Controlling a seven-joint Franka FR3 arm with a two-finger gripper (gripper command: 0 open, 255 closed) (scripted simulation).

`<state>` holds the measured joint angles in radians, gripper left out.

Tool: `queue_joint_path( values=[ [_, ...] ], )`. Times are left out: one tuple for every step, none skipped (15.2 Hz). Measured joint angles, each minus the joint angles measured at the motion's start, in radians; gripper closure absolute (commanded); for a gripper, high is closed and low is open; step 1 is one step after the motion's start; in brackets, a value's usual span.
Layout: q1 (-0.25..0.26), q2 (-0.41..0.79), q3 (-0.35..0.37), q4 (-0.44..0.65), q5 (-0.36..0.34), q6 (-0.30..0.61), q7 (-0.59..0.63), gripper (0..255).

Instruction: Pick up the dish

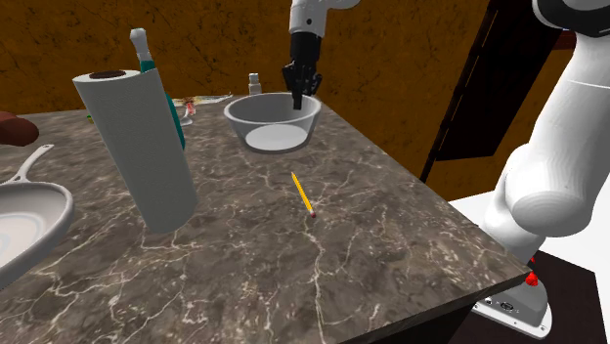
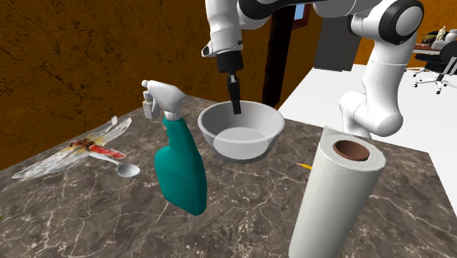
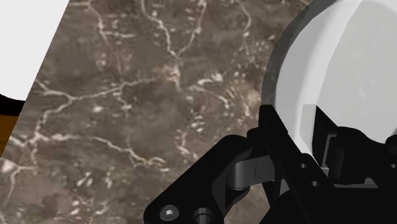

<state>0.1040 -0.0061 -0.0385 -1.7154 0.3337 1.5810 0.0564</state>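
Observation:
A white, deep round dish (image 1: pixel 275 125) stands on the dark marble counter (image 1: pixel 323 254) near its far edge. My black gripper (image 1: pixel 298 105) comes straight down onto the dish's far rim. One finger is inside the dish and the other outside, shut on the rim. In the second exterior view the gripper (image 2: pixel 236 105) reaches into the dish (image 2: pixel 242 133) at its back wall. The wrist view shows the gripper (image 3: pixel 312 149) clasping the curved rim of the dish (image 3: pixel 356 70), with one finger (image 3: pixel 275 149) over the counter. The dish rests on the counter.
A tall paper towel roll (image 1: pixel 140 147) and a teal spray bottle (image 2: pixel 179 165) stand in front of the dish. A yellow pencil (image 1: pixel 302 193) lies mid-counter. A white pan (image 1: pixel 24 220) sits at the shoulder view's left. A dragonfly figure (image 2: pixel 80 146) and a spoon (image 2: pixel 124 168) lie nearby.

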Motion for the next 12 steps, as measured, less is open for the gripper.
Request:
queue_joint_path(
  values=[
    [0.001,0.000,0.001,0.009,0.000,-0.008,0.004,255],
    [0.000,0.004,0.000,0.028,0.000,-0.024,0.007,255],
    [0.001,0.007,0.000,0.044,0.000,-0.035,0.013,255],
    [0.000,0.010,0.000,0.061,0.000,-0.048,0.017,255],
    [0.000,0.009,0.000,0.072,0.000,-0.060,0.020,255],
    [-0.001,0.012,-0.001,0.090,0.001,-0.075,0.023,255],
    [-0.001,0.018,-0.001,0.113,0.001,-0.091,0.029,255],
    [-0.002,0.021,-0.002,0.130,0.002,-0.105,0.032,255],
    [-0.002,0.024,-0.002,0.145,0.002,-0.116,0.036,255],
    [-0.003,0.029,-0.003,0.163,0.003,-0.129,0.038,255],
    [-0.004,0.030,-0.003,0.176,0.003,-0.141,0.041,255],
    [-0.003,0.034,-0.003,0.196,0.004,-0.155,0.047,255]
  ],
)
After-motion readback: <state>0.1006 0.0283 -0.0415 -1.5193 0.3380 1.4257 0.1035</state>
